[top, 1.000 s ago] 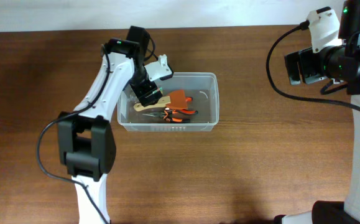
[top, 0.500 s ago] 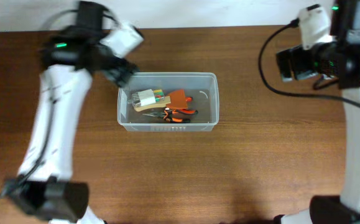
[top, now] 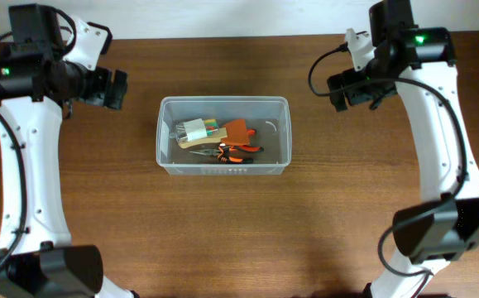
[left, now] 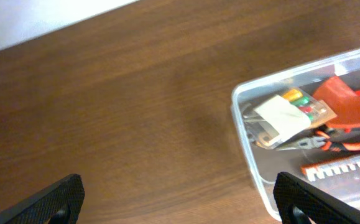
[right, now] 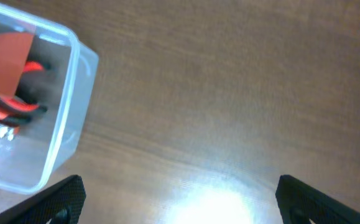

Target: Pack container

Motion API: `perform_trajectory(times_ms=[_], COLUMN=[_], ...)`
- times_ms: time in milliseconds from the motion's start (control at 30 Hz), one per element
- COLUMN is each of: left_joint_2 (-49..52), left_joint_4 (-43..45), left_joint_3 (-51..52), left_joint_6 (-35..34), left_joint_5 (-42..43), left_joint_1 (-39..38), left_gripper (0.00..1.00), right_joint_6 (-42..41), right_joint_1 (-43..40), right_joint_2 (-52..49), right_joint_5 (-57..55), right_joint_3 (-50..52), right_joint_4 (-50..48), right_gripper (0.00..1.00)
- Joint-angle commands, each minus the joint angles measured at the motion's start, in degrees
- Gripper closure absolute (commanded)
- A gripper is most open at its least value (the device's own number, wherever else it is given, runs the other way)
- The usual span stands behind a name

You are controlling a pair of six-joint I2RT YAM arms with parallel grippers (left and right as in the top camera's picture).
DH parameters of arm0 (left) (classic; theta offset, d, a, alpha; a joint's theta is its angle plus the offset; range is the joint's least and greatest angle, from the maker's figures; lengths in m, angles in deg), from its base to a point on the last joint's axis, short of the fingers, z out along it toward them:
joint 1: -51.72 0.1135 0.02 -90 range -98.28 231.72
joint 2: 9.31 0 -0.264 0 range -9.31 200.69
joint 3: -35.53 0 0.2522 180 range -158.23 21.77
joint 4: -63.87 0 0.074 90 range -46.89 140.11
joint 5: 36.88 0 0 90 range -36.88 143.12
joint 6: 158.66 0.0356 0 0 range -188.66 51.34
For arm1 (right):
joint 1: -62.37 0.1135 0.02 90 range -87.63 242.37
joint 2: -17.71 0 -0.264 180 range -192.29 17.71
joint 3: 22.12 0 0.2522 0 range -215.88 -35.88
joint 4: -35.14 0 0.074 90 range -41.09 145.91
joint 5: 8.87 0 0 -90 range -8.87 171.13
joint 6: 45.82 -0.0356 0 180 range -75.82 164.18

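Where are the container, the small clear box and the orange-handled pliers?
container [top: 256, 170]: overhead view, on its lower long wall.
small clear box [top: 194, 131]: overhead view, on its pale label.
orange-handled pliers [top: 239, 151]: overhead view, on the handles.

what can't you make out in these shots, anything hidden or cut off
Left wrist view: the container runs off the right edge, so its far end is unseen.
Right wrist view: only one container corner shows; the left edge cuts the rest.
Overhead: the pliers and the flat orange piece are too small for detail.
Wrist views: the left hand and right hand show only fingertips, cut by the bottom edge.
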Motion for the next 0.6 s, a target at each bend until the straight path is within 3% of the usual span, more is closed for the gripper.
perform_trajectory(times_ms=[0, 267, 567], left_joint_2=[-6.27, -26.71, -56.61], left_joint_4=[1.27, 16.98, 26.8], left_joint_3=[5.62, 32.7, 57.51], left_joint_6=[-1.51, -1.68, -1.73], left_joint_5=[1.4, 1.42, -4.7], left_joint_1=[-0.15, -0.83, -8.24], left_gripper=[0.01, 0.01, 0.01], right_joint_6=[-1.46, -2.34, -2.49], right_joint_1=[-0.55, -0.9, -0.76], right_joint_2=[5.57, 17.05, 46.42], right_joint_5=[0.74, 0.7, 0.72], right_joint_3=[-0.55, 5.88, 33.99], right_joint_4=[2.01, 4.98, -5.46], right_gripper=[0.02, 0.02, 0.02])
